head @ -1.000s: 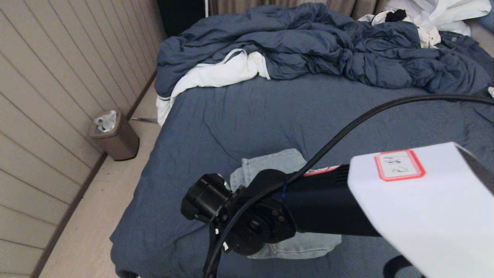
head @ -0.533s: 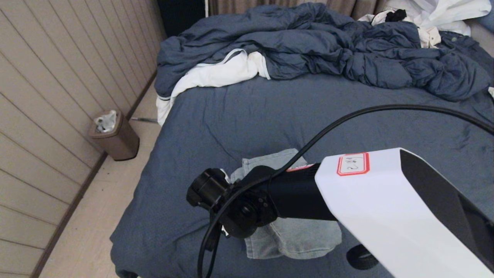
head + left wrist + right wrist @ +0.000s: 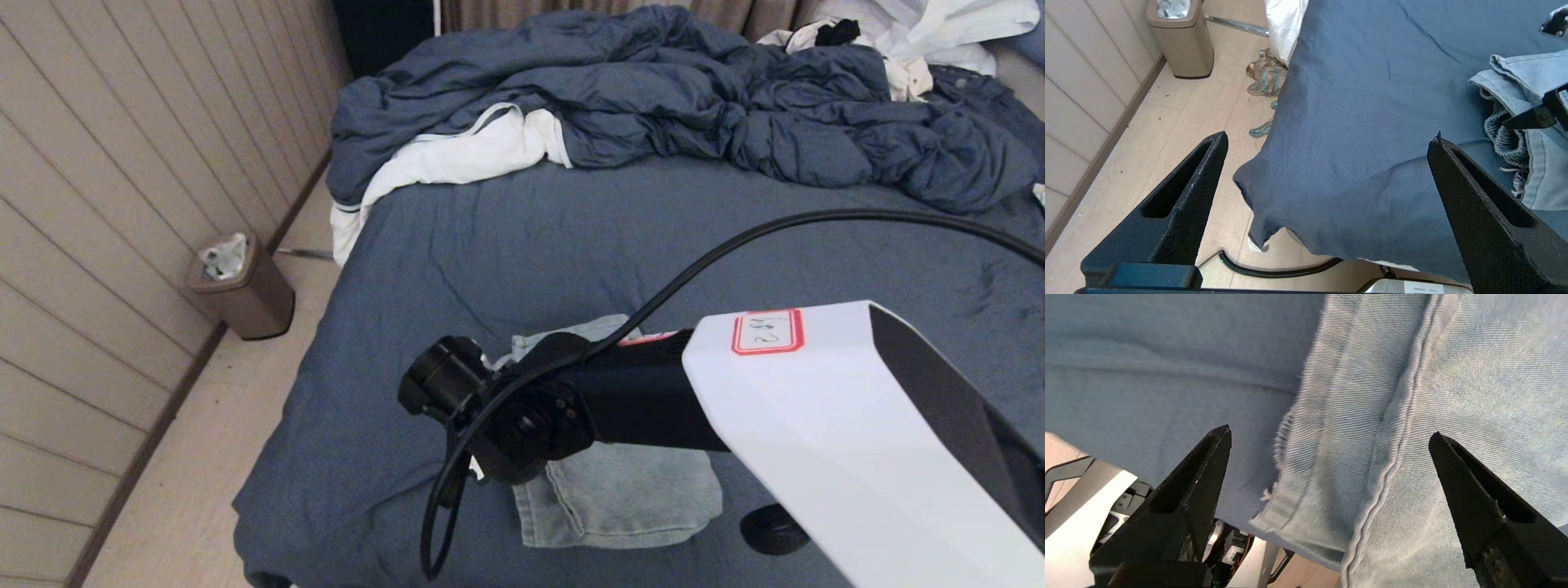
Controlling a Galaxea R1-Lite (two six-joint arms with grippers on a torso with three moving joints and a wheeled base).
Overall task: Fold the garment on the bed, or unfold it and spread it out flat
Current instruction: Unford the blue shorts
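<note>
Hanging just above the shorts (image 3: 1412, 396), my right claw (image 3: 1331, 435) is wide open and holds nothing. Its two black tips stand far apart, one over the blue sheet and one over the pale denim. Between them I can see a frayed hem and a long seam.

The shorts (image 3: 620, 490) lie folded in a small pile on the bed (image 3: 571, 237), down at about 6 o'clock from the middle of the sheet, near my edge. My right arm covers a lot of them from above.

My left claw (image 3: 1327, 139) is wide open too. It waits off the corner of the bed, over at about 8 o'clock from the shorts, and holds nothing.

I think the step now is to grab the cloth. To do it well, I should go down slowly, put one tip under the frayed hem, and pinch only the top layer. If I pinch the sheet as well, the whole bed cover will lift with it. I should hold near a corner, so the shorts open out nicely.
</note>
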